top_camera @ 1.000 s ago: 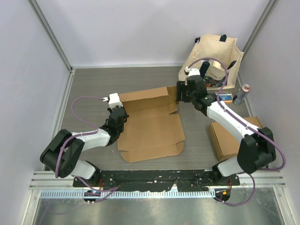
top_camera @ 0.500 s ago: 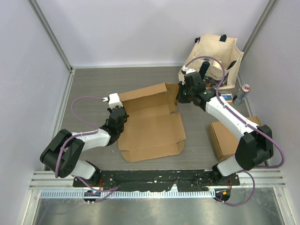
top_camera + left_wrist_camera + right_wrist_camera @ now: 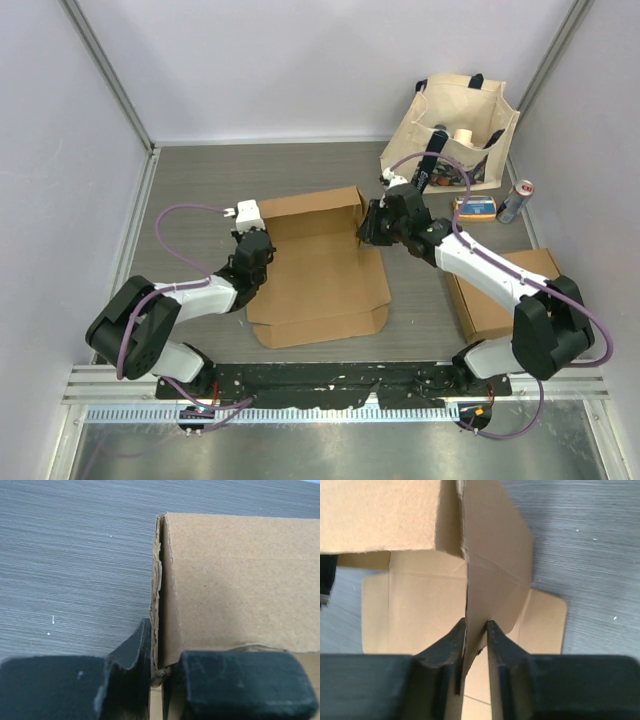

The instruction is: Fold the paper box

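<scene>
Left claw: the left gripper (image 3: 160, 675) is closed down narrow on the left edge of the brown cardboard paper box (image 3: 320, 270). The ragged corrugated edge sits pinched between its black fingers.
Right claw: the right gripper (image 3: 476, 635) is nearly closed and nips the thin brown side flap (image 3: 495, 565), which stands on edge between its fingers.
Where the box is: it spans the gap between the two claws on the grey wood-grain table (image 3: 200, 180). Its base panel spreads from both grips back toward the arm bases.
Done: the rear wall panel (image 3: 312, 208) is raised off the table just beyond both claws. The side flap at that wall's right end is turned up.
Left to do: the base and the front strip of flaps (image 3: 320, 325), on the arm-base side of both claws, lie flat. No side wall is formed, and nothing looks tucked or locked.
Progress: this looks like an early stage, with one wall up out of several.
Next need: probably bringing the flap round square to the raised wall without tearing the crease.
</scene>
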Controlling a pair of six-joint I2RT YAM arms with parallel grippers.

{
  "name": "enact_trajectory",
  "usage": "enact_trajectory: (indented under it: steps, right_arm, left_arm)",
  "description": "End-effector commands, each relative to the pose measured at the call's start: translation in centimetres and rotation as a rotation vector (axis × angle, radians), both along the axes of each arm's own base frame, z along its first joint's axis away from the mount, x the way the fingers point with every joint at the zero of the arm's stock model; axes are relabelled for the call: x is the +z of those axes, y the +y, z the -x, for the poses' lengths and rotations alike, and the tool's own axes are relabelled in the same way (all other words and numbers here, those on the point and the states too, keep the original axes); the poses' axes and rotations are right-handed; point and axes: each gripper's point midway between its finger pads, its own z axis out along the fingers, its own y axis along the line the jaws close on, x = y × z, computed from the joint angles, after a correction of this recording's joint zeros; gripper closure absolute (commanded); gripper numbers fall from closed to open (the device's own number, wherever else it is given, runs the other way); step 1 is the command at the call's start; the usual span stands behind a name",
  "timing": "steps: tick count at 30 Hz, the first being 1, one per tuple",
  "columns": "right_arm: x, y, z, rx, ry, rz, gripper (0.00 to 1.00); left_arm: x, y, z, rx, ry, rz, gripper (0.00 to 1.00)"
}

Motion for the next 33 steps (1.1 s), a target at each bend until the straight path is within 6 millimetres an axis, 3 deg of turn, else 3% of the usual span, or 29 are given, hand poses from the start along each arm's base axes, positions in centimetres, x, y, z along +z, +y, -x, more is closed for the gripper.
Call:
enact_trajectory:
  steps: [1, 6, 7, 10, 12, 14, 16, 17, 19, 20, 22, 27, 28, 29, 33]
  right_arm:
    - [3.6, 1.9, 0.2, 0.206, -0.269, -0.017, 0.64]
    - [8.4, -0.7, 2.2, 0.206, -0.481, -0.027, 0.27]
    - [9.9, -1.1, 2.3, 0.184, -0.541, -0.057, 0.25]
    - [12.0, -3.6, 2.3, 0.060, -0.603, -0.082, 0.21]
    - [11.9, -5.9, 1.7, -0.040, -0.600, -0.011, 0.21]
    - [11.4, -10.5, -0.2, -0.226, -0.616, 0.125, 0.20]
    - [8.8, -12.1, -1.8, -0.223, -0.574, 0.192, 0.24]
    - [8.7, -13.8, -3.0, -0.245, -0.594, 0.217, 0.26]
    - [7.0, -12.9, -4.3, -0.137, -0.641, 0.279, 0.30]
    - [5.1, -12.8, -4.2, -0.107, -0.624, 0.296, 0.31]
    - [3.4, -12.2, -4.5, -0.054, -0.592, 0.302, 0.30]
    - [1.3, -8.5, -3.7, 0.205, -0.611, 0.241, 0.35]
    - [1.6, -7.7, -3.5, 0.242, -0.643, 0.217, 0.35]
    - [1.0, -6.7, -2.5, 0.307, -0.646, 0.173, 0.36]
    - [1.2, -5.4, -1.8, 0.352, -0.744, 0.109, 0.32]
  left_arm:
    - [0.5, -1.4, -0.2, -0.031, -0.028, 0.045, 1.00]
    - [0.4, -1.3, 0.0, -0.036, -0.027, 0.038, 1.00]
    - [0.3, -1.2, 0.1, -0.036, -0.023, 0.035, 1.00]
    - [0.5, -1.4, 0.0, -0.044, -0.024, 0.037, 1.00]
    - [0.6, -1.4, 0.1, -0.044, -0.027, 0.042, 1.00]
    - [0.6, -1.4, 0.2, -0.048, -0.025, 0.044, 1.00]
    - [0.6, -1.3, 0.2, -0.041, -0.026, 0.042, 1.00]
    - [0.5, -1.3, 0.2, -0.041, -0.025, 0.042, 1.00]
    - [0.6, -1.5, 0.1, -0.051, -0.024, 0.040, 1.00]
    - [0.6, -1.4, 0.2, -0.049, -0.023, 0.039, 1.00]
    - [0.7, -1.6, 0.2, -0.060, -0.024, 0.043, 1.00]
    - [0.3, -1.5, 0.2, -0.058, -0.024, 0.028, 1.00]
    - [0.2, -1.4, 0.2, -0.058, -0.023, 0.024, 1.00]
    - [0.2, -1.3, 0.2, -0.055, -0.023, 0.022, 1.00]
    - [0.2, -1.4, 0.2, -0.063, -0.031, 0.019, 1.00]
